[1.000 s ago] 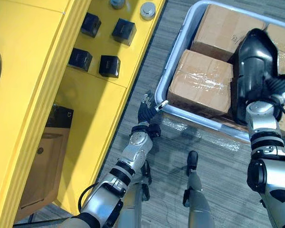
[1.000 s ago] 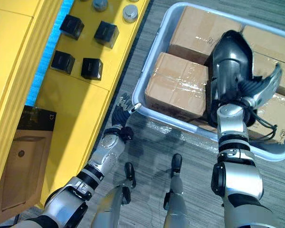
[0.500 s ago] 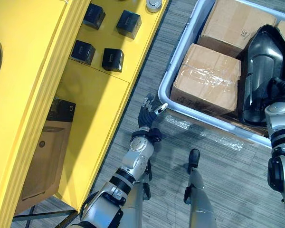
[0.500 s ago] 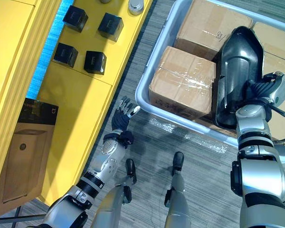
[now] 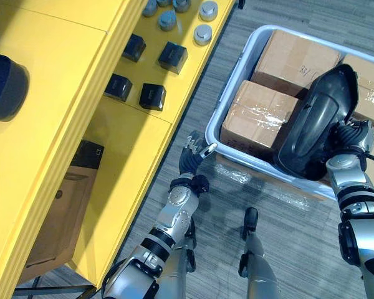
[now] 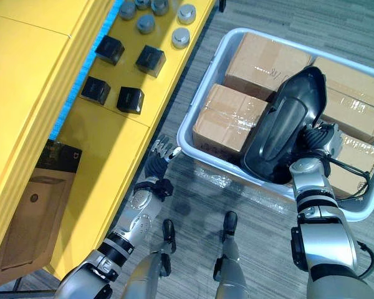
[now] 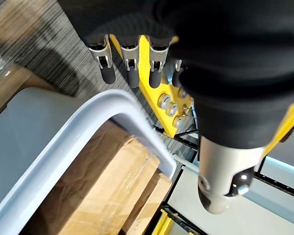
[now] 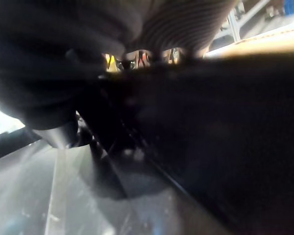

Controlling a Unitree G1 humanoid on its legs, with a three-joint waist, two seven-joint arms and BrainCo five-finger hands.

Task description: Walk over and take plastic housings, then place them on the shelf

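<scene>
A large black plastic housing (image 5: 315,121) leans tilted over the cardboard boxes (image 5: 258,121) in the grey bin (image 5: 237,68), its lower end near the bin's front wall. My right hand (image 5: 351,138) is at its right edge, fingers curled onto it; up close the housing (image 8: 210,147) is a dark mass against the hand. My left hand (image 5: 190,159) hangs open just outside the bin's near-left corner, its straight fingers (image 7: 130,68) above the rim (image 7: 103,112), holding nothing.
The yellow shelf unit (image 5: 143,124) runs along the left, close to the bin. On it lie small black blocks (image 5: 153,96) and grey round caps (image 5: 202,34). A brown carton (image 5: 56,218) sits on its lower level. Grey floor separates shelf and bin.
My right hand's fingers have curled onto the housing, which now leans further left across the boxes. The camera has shifted, showing more of the shelf top. The left hand stays open.
</scene>
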